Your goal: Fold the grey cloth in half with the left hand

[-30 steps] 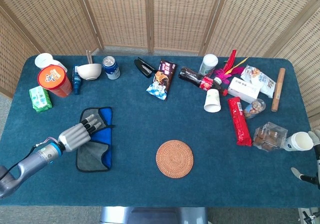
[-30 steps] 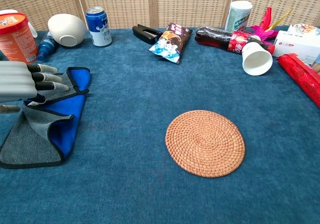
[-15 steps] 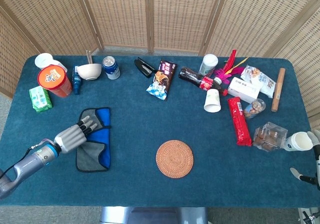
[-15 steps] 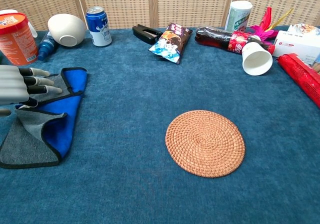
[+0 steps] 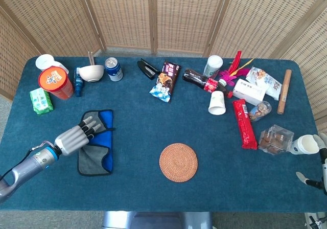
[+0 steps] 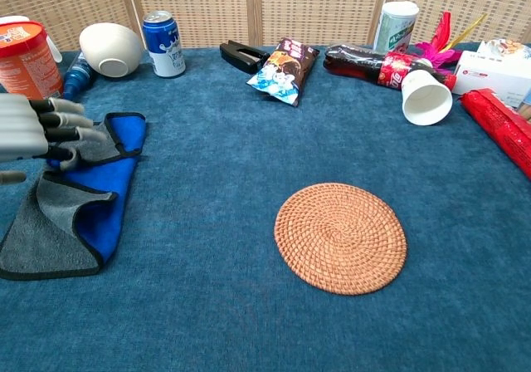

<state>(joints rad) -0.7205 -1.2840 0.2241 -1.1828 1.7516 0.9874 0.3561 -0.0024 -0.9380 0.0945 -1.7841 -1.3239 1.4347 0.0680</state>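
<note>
The left hand (image 6: 25,131) hovers at the cloth's left edge, fingers (image 6: 70,123) spread and holding nothing that shows. The cloth (image 5: 97,147) lies near the table's (image 5: 153,137) left front, already doubled over loosely, grey face outside, blue lining showing along the right side.

The risk is that the limp upper layer springs or slides back (it sits rumpled, not flat), or that the fingers snag its dark bound edge and drag the whole thing. The cloth looks soft, thin microfibre; the table covering is napped blue felt, likely grippy. The right hand (image 5: 319,162) hovers at the far right edge; it is open.
</note>
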